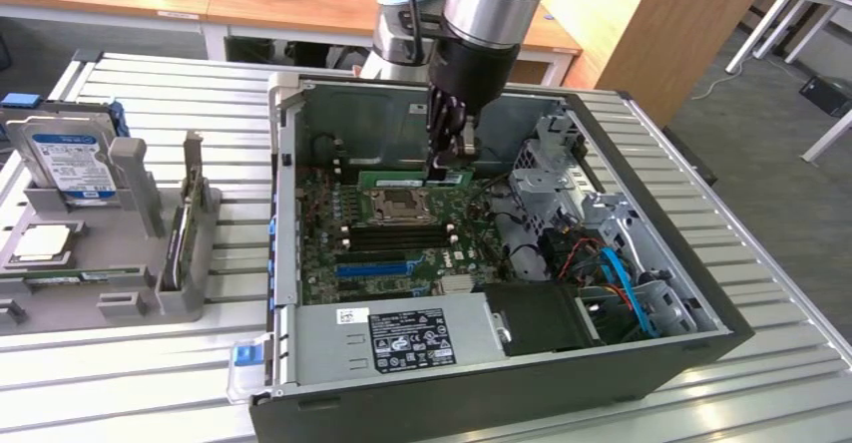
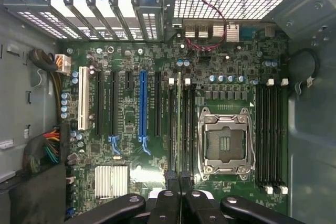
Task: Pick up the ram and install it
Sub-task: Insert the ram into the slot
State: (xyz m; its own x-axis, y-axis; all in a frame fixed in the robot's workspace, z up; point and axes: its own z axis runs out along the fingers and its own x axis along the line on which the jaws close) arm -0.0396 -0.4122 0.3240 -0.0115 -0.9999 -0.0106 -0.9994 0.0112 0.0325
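Note:
The ram (image 1: 406,180) is a thin green stick held level above the board inside the open computer case (image 1: 282,214), over the memory slots in front of the CPU socket (image 1: 397,202). My gripper (image 1: 450,162) reaches down into the case and is shut on the stick's end toward the exterior view's right. In the wrist view the ram (image 2: 179,124) shows edge-on as a narrow strip running along the black memory slots beside the CPU socket (image 2: 226,140). The black fingers (image 2: 172,190) press together on its near end. It is above the slots, not in one.
A grey fixture (image 1: 120,283) at the exterior view's left holds a hard drive (image 1: 67,159). Inside the case lie the power supply (image 1: 399,338), blue cables (image 1: 616,278), a blue slot strip (image 2: 142,103) and another bank of memory slots (image 2: 270,135).

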